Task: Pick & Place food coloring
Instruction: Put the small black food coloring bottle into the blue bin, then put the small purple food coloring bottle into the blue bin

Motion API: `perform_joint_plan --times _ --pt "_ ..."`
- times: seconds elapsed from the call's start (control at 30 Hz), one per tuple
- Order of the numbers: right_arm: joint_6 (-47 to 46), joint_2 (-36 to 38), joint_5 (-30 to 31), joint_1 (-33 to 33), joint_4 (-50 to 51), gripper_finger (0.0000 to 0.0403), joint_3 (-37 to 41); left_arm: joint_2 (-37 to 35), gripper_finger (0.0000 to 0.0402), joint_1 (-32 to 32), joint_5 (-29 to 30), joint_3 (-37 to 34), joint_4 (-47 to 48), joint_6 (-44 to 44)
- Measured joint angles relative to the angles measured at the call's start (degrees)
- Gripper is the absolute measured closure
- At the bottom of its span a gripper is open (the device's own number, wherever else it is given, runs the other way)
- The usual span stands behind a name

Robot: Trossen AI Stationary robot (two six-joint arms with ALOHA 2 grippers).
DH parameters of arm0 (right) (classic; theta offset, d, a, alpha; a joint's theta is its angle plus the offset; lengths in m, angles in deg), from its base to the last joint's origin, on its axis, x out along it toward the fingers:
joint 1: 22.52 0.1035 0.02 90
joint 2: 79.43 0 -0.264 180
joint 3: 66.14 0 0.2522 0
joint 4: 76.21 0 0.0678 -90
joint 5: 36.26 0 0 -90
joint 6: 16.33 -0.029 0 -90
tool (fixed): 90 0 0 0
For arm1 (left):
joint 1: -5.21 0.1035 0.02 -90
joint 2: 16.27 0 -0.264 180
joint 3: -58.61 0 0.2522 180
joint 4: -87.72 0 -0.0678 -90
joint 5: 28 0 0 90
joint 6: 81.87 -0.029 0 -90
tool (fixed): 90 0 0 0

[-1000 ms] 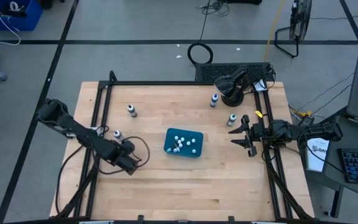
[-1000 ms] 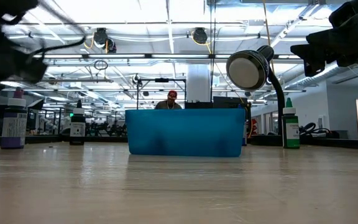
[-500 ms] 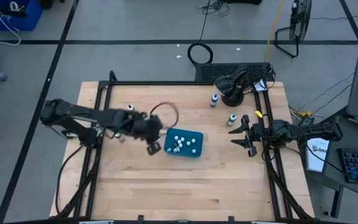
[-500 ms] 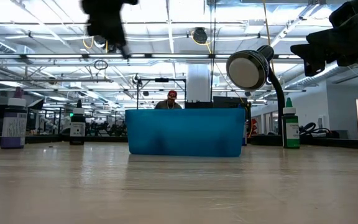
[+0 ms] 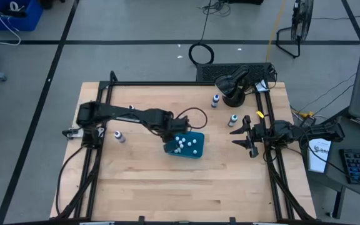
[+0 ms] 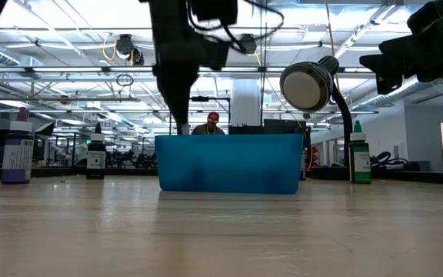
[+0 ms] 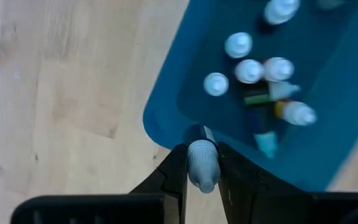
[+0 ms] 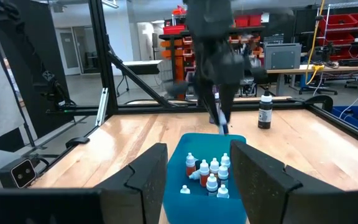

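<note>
— So, what is in the teal tray [image 5: 195, 150]?
— A cluster of small white-capped dropper bottles [image 5: 182, 143], some standing, a few lying on their sides; the right wrist view shows reddish ones among them [image 8: 207, 171].
— And the left gripper [image 5: 171, 129]?
— It hangs over the tray's corner nearest the left arm, clenched on one small dropper bottle [image 7: 202, 164], cap pointing toward the wrist camera, held just above the tray's rim.
— Any bottles outside the tray?
— Yes. Two taller bottles stand on the wooden table [image 5: 167, 187] near the left arm, and two more [image 5: 215, 100] [image 5: 233, 119] stand beside the black lamp [image 5: 231, 84] at the far right corner.
— The right gripper [image 5: 245, 136]?
— Parked at the table's right edge, fingers spread apart, holding nothing, well apart from the tray.
</note>
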Motion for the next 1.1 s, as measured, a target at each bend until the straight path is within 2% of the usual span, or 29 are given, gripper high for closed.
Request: perform_joint_plan --times 0.33,0.53,0.83,0.9,1.1 --pt "-0.01 0.00 0.00 0.00 0.02 0.0240 0.00 6.49 0.0337 1.68 -1.49 0.04 -1.46 0.21" --pt "0.01 0.00 0.00 0.02 0.00 0.0237 -0.01 8.21 0.0337 1.77 -4.76 0.00 -3.74 -0.07" --pt "0.00 0.00 0.00 0.01 -0.05 0.0236 0.01 9.60 0.0336 1.77 -6.50 -0.25 -3.56 0.44" --pt "0.01 0.00 0.00 0.02 0.01 0.0237 -0.01 9.60 0.0311 1.75 -6.23 -0.26 -3.65 1.04" --pt "0.00 0.00 0.00 0.01 0.02 0.0238 0.00 9.13 0.0197 1.77 -6.08 -0.28 -3.41 1.36"
